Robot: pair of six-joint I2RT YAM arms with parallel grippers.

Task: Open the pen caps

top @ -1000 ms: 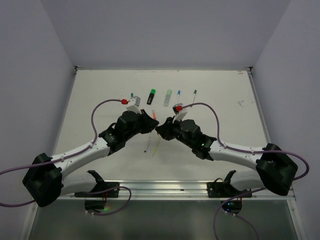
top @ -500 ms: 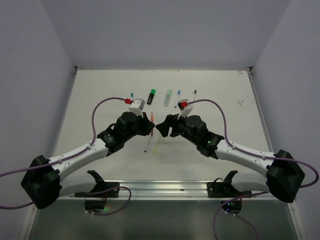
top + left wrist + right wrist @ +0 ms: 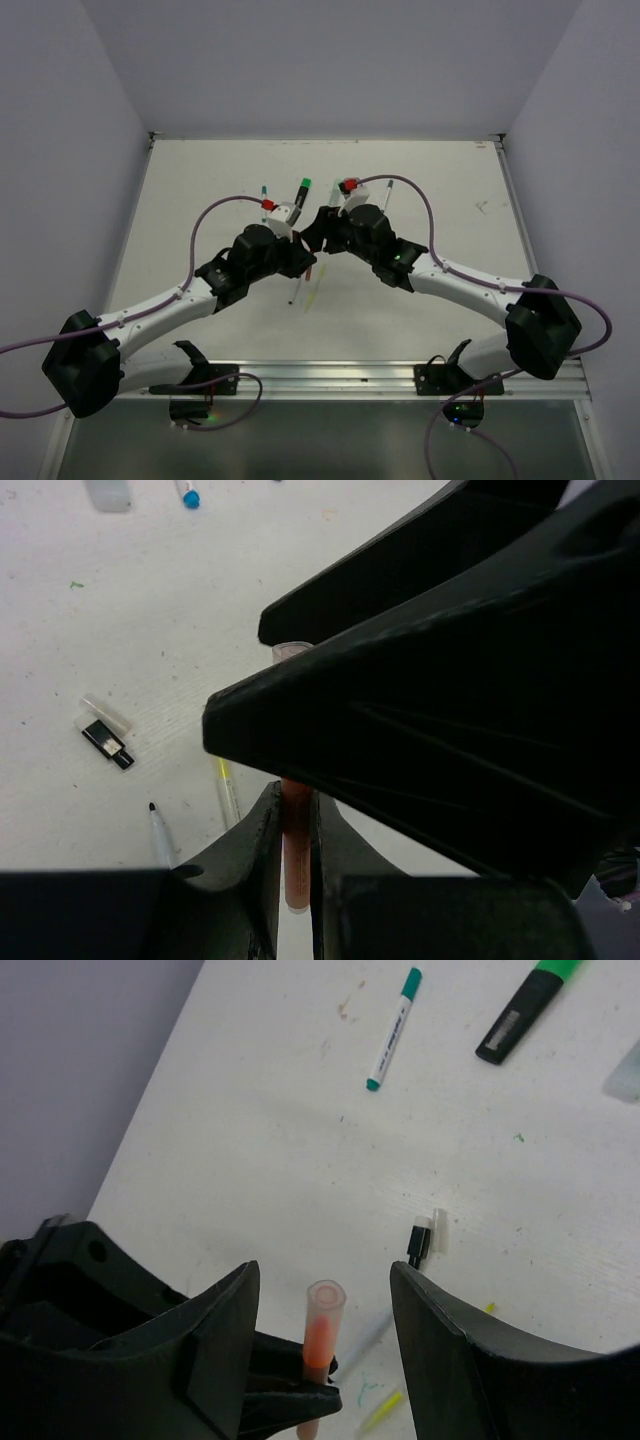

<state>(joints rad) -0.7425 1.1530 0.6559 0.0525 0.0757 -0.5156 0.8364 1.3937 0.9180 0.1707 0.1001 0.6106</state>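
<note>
My left gripper is shut on the barrel of an orange pen and holds it off the table. The pen's capped end, a translucent pen cap, points at the right wrist camera. My right gripper is open, one jaw on each side of that cap with a gap on both sides. In the top view the two grippers meet at mid-table, the left gripper just below the right gripper. From the left wrist the right gripper's black body hides part of the cap.
A teal pen, a green-capped black highlighter and a pale mint cap lie towards the far side. A small black piece with a clear cap, a yellow pen and a black-tipped pen lie below the grippers.
The right gripper opened, drew away from the left one, then swung left and forward so its open jaws flank the pen's capped end. The left gripper kept its hold on the pen.
</note>
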